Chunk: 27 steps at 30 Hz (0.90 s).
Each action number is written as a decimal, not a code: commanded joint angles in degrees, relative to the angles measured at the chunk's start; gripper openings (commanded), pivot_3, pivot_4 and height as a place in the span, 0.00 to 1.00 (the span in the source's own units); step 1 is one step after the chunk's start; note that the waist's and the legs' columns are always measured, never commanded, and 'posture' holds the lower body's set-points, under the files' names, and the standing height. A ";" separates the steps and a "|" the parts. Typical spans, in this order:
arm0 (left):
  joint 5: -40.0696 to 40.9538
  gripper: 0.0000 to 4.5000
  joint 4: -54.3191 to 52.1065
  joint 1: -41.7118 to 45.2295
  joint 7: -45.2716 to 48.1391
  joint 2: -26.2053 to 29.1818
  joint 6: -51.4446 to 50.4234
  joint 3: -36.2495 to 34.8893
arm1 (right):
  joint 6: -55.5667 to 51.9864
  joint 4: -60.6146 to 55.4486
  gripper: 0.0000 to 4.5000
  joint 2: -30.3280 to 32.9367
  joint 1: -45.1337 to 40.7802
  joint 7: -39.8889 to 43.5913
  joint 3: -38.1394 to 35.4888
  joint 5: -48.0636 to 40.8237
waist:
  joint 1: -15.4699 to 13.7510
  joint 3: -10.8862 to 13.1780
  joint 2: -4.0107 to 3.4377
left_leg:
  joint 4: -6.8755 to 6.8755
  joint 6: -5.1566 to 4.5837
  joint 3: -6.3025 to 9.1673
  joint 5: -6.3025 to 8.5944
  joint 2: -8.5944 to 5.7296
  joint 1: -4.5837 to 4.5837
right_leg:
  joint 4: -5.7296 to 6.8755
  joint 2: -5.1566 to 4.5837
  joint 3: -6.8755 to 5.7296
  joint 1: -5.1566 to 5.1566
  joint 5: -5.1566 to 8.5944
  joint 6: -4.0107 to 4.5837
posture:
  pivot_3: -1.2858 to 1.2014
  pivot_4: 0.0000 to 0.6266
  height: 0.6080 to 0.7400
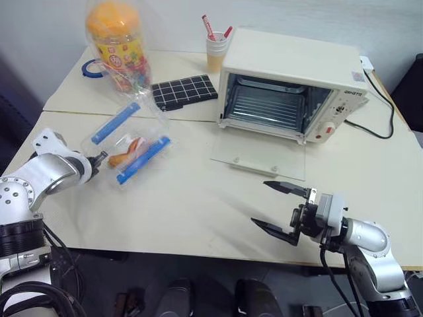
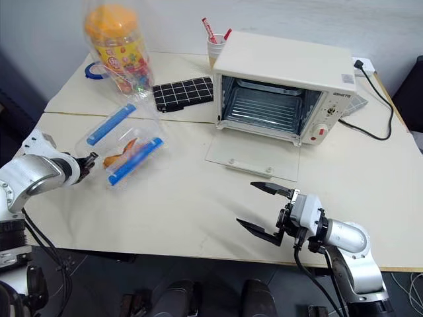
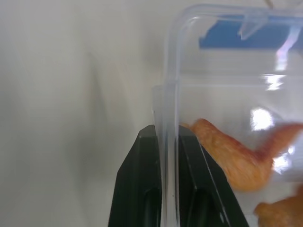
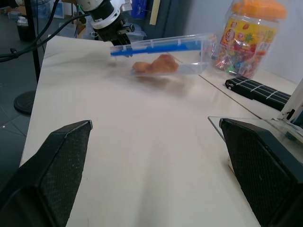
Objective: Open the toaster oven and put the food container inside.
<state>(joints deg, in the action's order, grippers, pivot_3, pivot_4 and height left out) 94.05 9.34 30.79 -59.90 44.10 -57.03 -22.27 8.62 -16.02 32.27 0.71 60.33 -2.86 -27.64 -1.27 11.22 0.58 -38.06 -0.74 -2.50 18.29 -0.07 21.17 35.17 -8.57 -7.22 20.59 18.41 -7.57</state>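
Head views: we saw the toaster oven (image 1: pixel 291 82) at upper right of frame, on the worktop (image 1: pixel 192 198). Its glass door (image 1: pixel 261 157) lay dropped flat and the wire rack (image 1: pixel 268 105) was exposed. The food container (image 1: pixel 129 146) sat left of centre, with blue clips and orange pieces inside, well apart from the oven. Our left end effector (image 1: pixel 99 158) was at the container's left edge, fingers together on its wall. Our right end effector (image 1: pixel 277 210) was at lower right, fingers wide apart and holding nothing, just below the door's front edge in frame. An orange-lidded jar (image 1: pixel 119 43) stood at upper left, with a black grid-patterned slab (image 1: pixel 184 91) between it and the oven. A cup (image 1: pixel 215 51) with red sticks was behind the oven's left corner. A black cable (image 1: pixel 383 112) ran along the right side.

Left wrist view: we saw both black fingers (image 3: pixel 137 189) clamped on the container's clear wall (image 3: pixel 169 118), one finger on each side. Orange food (image 3: pixel 227 156) lay right inside it.

Right wrist view: both pads (image 4: pixel 52 165) were at the bottom corners, far apart, with bare worktop between them. The container (image 4: pixel 165 52) was at top centre with the left end effector (image 4: pixel 120 33) on its end. The jar (image 4: pixel 248 33) was at top right.
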 commanded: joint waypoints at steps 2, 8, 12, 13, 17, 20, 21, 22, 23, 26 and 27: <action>-8.31 0.01 -0.38 2.67 11.03 5.99 -2.84 0.93 | -0.16 -2.50 1.00 1.45 0.50 -0.63 -2.61 -1.00 | -0.01 0.00 0.00 | 0.00 0.01 -0.03 0.00 -0.02 0.00 | 0.01 0.01 0.00 0.01 0.00 0.01 | 0.52 0.24 1.00; -11.72 0.01 -0.89 10.84 24.83 9.60 -12.13 5.08 | -1.20 -4.66 1.00 2.99 4.67 -2.68 -6.98 -1.36 | -0.67 0.05 0.08 | 0.04 0.03 -0.09 0.01 0.00 0.11 | -0.05 0.00 0.02 0.10 0.01 0.01 | 0.52 0.24 1.00; -14.45 0.01 -0.85 17.30 31.52 8.07 -18.02 8.77 | -1.90 -5.62 1.00 3.32 6.71 -5.17 -9.69 -0.70 | -0.98 0.05 0.09 | 0.01 0.01 -0.03 0.01 -0.05 0.16 | -0.10 0.00 0.31 0.08 0.00 0.00 | 0.52 0.24 1.00; -15.07 0.01 -0.46 18.67 32.98 7.23 -19.12 9.51 | -2.03 -5.97 1.00 3.34 7.43 -5.89 -10.57 -0.64 | -0.91 0.05 0.09 | 0.01 0.01 -0.07 0.01 -0.05 0.13 | -0.08 0.01 0.35 0.08 0.00 0.00 | 0.52 0.24 1.00; -21.62 0.01 1.05 25.57 41.89 1.70 -20.66 15.46 | -2.75 -8.66 1.00 2.89 11.10 -9.03 -14.17 -0.74 | -0.86 0.06 0.09 | 0.04 0.04 -0.11 0.00 -0.12 0.10 | -0.04 0.11 0.37 0.11 0.01 0.00 | 0.52 0.24 1.00; -29.13 0.01 3.62 31.07 48.63 -4.16 -21.75 23.05 | -3.73 -11.71 1.00 2.82 14.67 -11.28 -16.70 -0.69 | -1.01 0.07 0.10 | 0.03 0.03 -0.15 0.00 -0.18 0.11 | -0.05 0.13 0.39 0.11 0.01 0.00 | 0.52 0.24 1.00; -31.40 0.01 4.58 32.80 50.79 -6.51 -21.26 24.88 | -4.06 -12.66 1.00 2.66 15.66 -12.13 -17.42 -0.57 | -1.16 0.07 0.10 | 0.03 0.03 -0.18 0.00 -0.19 0.11 | -0.06 0.12 0.41 0.11 0.01 0.00 | 0.52 0.24 1.00; -33.42 0.01 5.39 34.18 52.68 -8.18 -21.02 26.29 | -4.37 -13.47 1.00 2.52 16.42 -12.81 -17.88 -0.50 | -1.25 0.07 0.10 | 0.03 0.03 -0.18 0.00 -0.20 0.11 | -0.08 0.13 0.41 0.09 0.01 0.00 | 0.52 0.24 1.00; -35.31 0.01 6.48 35.47 54.13 -10.29 -20.40 27.08 | -4.50 -14.40 1.00 2.28 17.48 -13.37 -18.38 -0.48 | -1.34 0.08 0.12 | 0.03 0.03 -0.22 0.00 -0.21 0.12 | -0.07 0.12 0.44 0.11 0.01 0.00 | 0.52 0.24 1.00; -42.75 0.01 11.57 39.14 57.56 -16.10 -16.19 29.06 | -4.67 -17.31 1.00 1.19 20.56 -15.14 -18.82 -0.25 | -1.42 0.10 0.14 | 0.06 0.03 -0.30 0.00 -0.19 0.13 | -0.07 0.14 0.49 0.17 0.01 0.00 | 0.52 0.24 1.00; -44.66 0.01 13.63 40.63 59.69 -17.83 -15.61 29.93 | -4.72 -18.27 1.00 0.76 21.49 -15.68 -18.78 -0.07 | -1.31 0.10 0.15 | 0.06 0.03 -0.30 0.00 -0.17 0.13 | -0.07 0.16 0.48 0.18 0.01 0.00 | 0.52 0.24 1.00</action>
<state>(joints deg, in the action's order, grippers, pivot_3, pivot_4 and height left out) 52.64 21.71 68.32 -3.38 26.70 -75.13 7.93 3.61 -31.10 33.55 21.35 45.77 -20.44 -27.61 -2.59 11.33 0.73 -37.99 -0.70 -2.83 18.29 -0.22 21.31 35.10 -8.38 -6.72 20.80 18.42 -7.57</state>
